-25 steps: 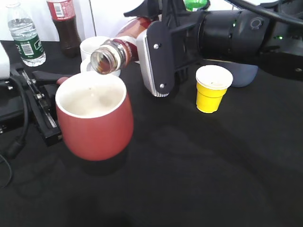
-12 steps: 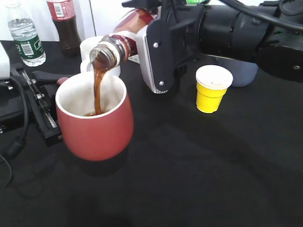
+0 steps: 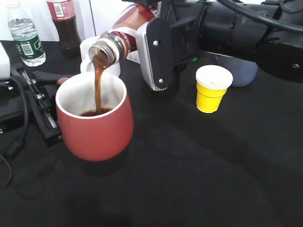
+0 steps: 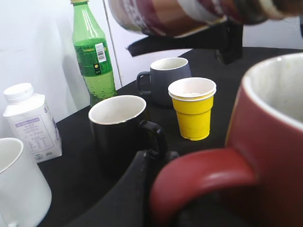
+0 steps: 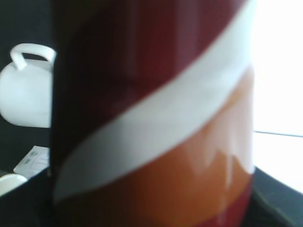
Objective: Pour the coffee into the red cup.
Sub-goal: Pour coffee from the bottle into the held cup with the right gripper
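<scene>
Pouring in progress: the right arm reaches in from the upper right of the exterior view, its wrist rolled so that the right gripper (image 3: 154, 49) holds the coffee bottle (image 3: 124, 38) tipped mouth-down to the left. The pincer is clamped on the bottle's labelled body, one grey finger (image 3: 156, 56) lying across its near side; the right wrist view is filled by the red, white and orange label (image 5: 151, 123). A brown stream (image 3: 98, 85) falls from the open mouth into the red cup (image 3: 94, 123), where dark liquid pools at the bottom. The cup is raised off the black table (image 3: 199, 170), a shadow beneath it. The left gripper (image 4: 147, 189) lies low at the left, pinching the cup's loop handle (image 4: 199, 175); only part of one dark finger shows. A yellow paper cup (image 3: 213, 88) stands to the right of the gripper. A white mug (image 3: 92, 47) sits behind the stream, and a cola bottle (image 3: 64, 26) and a water bottle (image 3: 26, 35) stand at the far left edge.
</scene>
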